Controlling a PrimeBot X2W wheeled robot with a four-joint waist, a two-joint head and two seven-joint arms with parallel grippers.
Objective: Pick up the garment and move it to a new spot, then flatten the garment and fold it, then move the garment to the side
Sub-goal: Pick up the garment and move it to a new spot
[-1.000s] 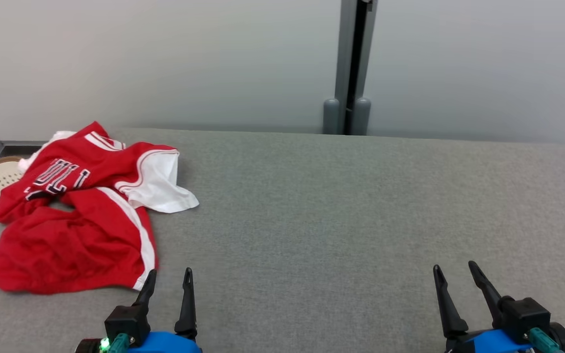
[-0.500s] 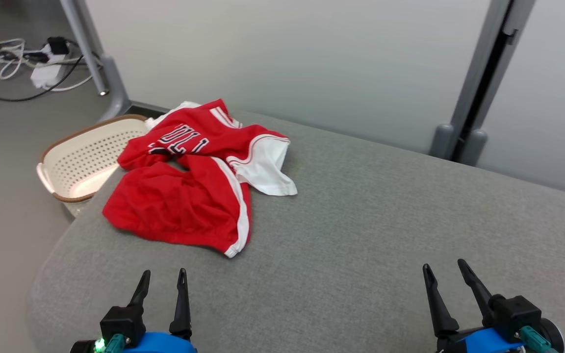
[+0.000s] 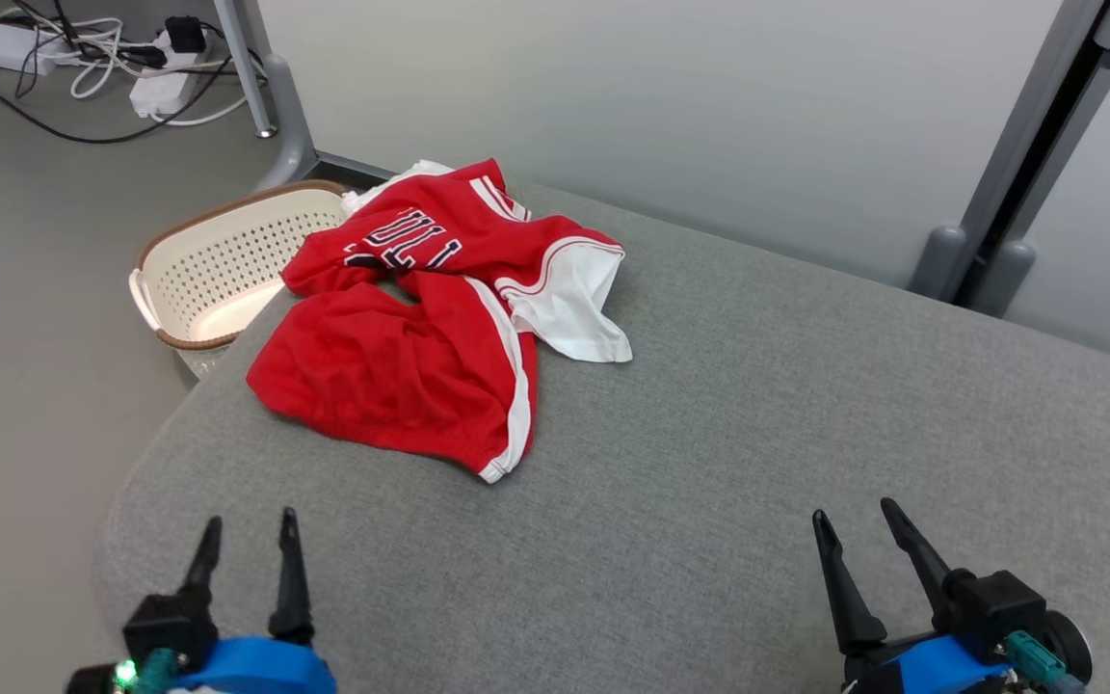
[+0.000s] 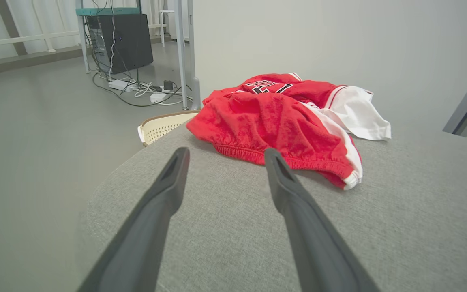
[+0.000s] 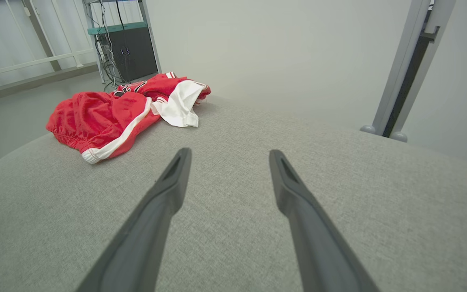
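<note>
Head view looks down on one red garment (image 3: pixel 401 376) with white trim, lying crumpled on the far left corner of the grey padded table (image 3: pixel 757 434). One cream perforated basket (image 3: pixel 198 280) stands on the floor just off the table's left end, its right side hidden behind the table's corner and the cloth. Beyond the table's left end, two white power strips (image 3: pixel 160 92) lie among tangled cables. Two grippers hang over the table's near edge: the left gripper (image 3: pixel 250 518) by the near left corner and the right gripper (image 3: pixel 852 509) well along toward the table's right. Each has two dark fingers spread apart with nothing between them, and their bodies are cut off by the bottom edge. Left wrist view, low over the table, adds the garment's gathered elastic band facing the fingers and, past the table's left end, one black cabinet (image 4: pixel 122 40) under a teal shelf. Right wrist view adds a white side stripe running to a hem, a pale railing (image 5: pixel 35 61) beyond the table, and one grey upright post (image 5: pixel 403 69) behind the table's far edge. Dark lettering on the garment is folded into itself and cannot be read, and I cannot tell whether the white flap is lining or a separate layer.
</note>
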